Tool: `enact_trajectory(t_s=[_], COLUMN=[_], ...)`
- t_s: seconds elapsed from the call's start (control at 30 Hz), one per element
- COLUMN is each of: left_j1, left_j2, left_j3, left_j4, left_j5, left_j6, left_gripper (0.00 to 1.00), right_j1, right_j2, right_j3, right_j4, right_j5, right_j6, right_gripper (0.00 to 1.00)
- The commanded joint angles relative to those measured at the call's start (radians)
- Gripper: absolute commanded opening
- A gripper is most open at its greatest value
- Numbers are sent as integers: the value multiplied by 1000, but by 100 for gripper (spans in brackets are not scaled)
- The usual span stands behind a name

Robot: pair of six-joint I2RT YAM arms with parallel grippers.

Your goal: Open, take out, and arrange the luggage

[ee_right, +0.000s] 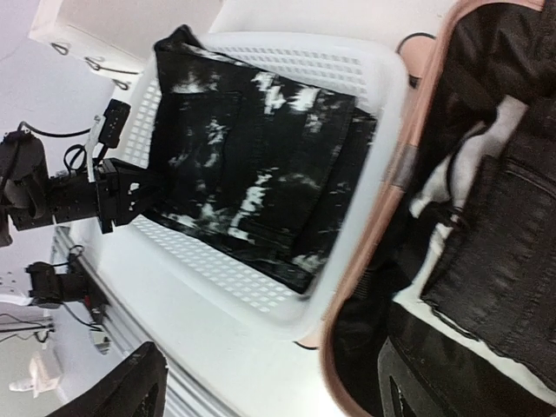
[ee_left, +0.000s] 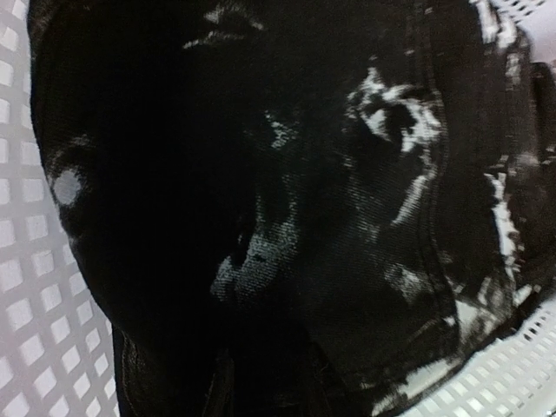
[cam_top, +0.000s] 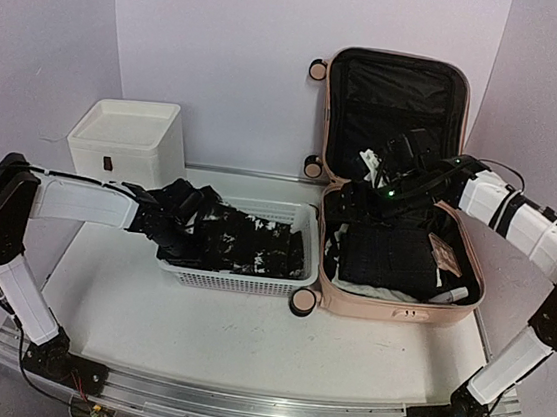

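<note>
The luggage (cam_top: pixel 398 308), a pale pink hard-shell suitcase, lies open at the right with its lid (cam_top: pixel 397 91) upright against the back wall. Folded black clothes (cam_top: pixel 389 256) lie in its lower half. A black garment with white blotches (cam_top: pixel 245 240) lies in the white mesh basket (cam_top: pixel 250 284) beside it. My left gripper (cam_top: pixel 179 212) is down on that garment at the basket's left end. The left wrist view is filled with dark cloth (ee_left: pixel 347 217), and its fingers are hidden. My right gripper (ee_right: pixel 269 398) hangs open and empty over the suitcase's left rim (ee_right: pixel 395 217).
A white plastic drawer unit (cam_top: pixel 129 136) stands at the back left, behind the left arm. The basket's right end touches the suitcase. Black-and-cream caster wheels (cam_top: pixel 303 302) stick out on the suitcase's left side. The walls stand close on three sides.
</note>
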Motion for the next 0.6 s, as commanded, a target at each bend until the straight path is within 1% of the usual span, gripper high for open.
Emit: enact_trajectory(t_s=[0.0, 0.07, 0.13, 0.2, 0.3, 0.37, 0.57], left_j1=[2, 1, 2, 3, 8, 23, 52], left_j2=[26, -5, -36, -58, -49, -6, 165], left_j3=[61, 94, 129, 172, 241, 287, 457], left_j4=[-44, -41, -38, -38, -40, -40, -54], left_j5=[-76, -88, -92, -97, -133, -159, -211], left_j6=[15, 44, 82, 109, 161, 195, 276], left_gripper=[31, 42, 49, 53, 57, 56, 41], right_j1=[-10, -23, -42, -63, -86, -94, -98], right_j2=[-63, -81, -97, -120, -151, -167, -181], right_j3=[-24, -39, -60, -89, -128, -146, -152], right_j4=[-54, -85, -117, -135, -146, -149, -169], right_j5=[105, 135, 161, 178, 186, 193, 207], right_j6=[-101, -133, -156, -164, -167, -170, -173], right_gripper=[87, 89, 90, 91, 91, 91, 92])
